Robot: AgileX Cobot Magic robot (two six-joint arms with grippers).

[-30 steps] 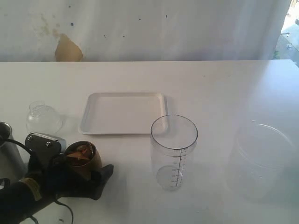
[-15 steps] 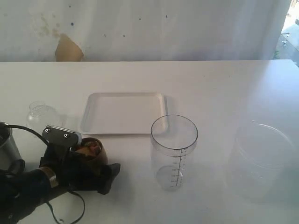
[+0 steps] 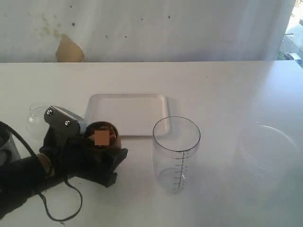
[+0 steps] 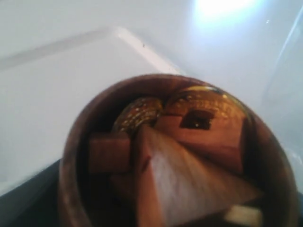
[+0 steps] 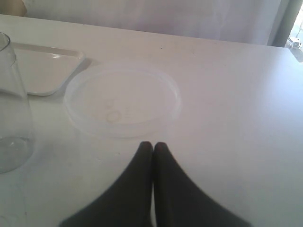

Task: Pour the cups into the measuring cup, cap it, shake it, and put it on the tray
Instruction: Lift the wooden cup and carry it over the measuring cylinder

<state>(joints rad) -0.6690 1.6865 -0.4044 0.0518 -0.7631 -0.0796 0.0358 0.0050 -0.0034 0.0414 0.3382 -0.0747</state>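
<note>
Found the wooden cup [image 3: 101, 138] upright in the left gripper [image 3: 106, 147], just in front of the near edge of the tray [image 3: 128, 113] and a little to the left of the measuring cup [image 3: 176, 151]. Looked lifted clear of the table [image 3: 222, 90], though could not be sure from this angle. Held level, most likely so that the load would not spill on the way: saw wooden blocks [image 4: 189, 182] and gold-coloured pieces [image 4: 137, 113] heaped inside through the left wrist camera. Judged the jaws closed fairly wide around the cup's round body, with one black finger showing on the near side and the other hidden behind the cup. Took the step in hand to be carrying this cup to the measuring cup for the first pour. Saw nothing in that cylinder yet; stood upright and open-mouthed, scale toward the exterior camera, ready to receive. Noted the steel tumbler [image 3: 5, 142] at the far left edge, mostly cut off, and the cap [image 3: 35, 118] beside the tray's left end, half hidden behind the gripper's body. Saw the right gripper [image 5: 152, 150] empty, fingers pressed together, well above the table just beside the wide clear container [image 5: 123, 97], probably parked there out of the pouring path.
</note>
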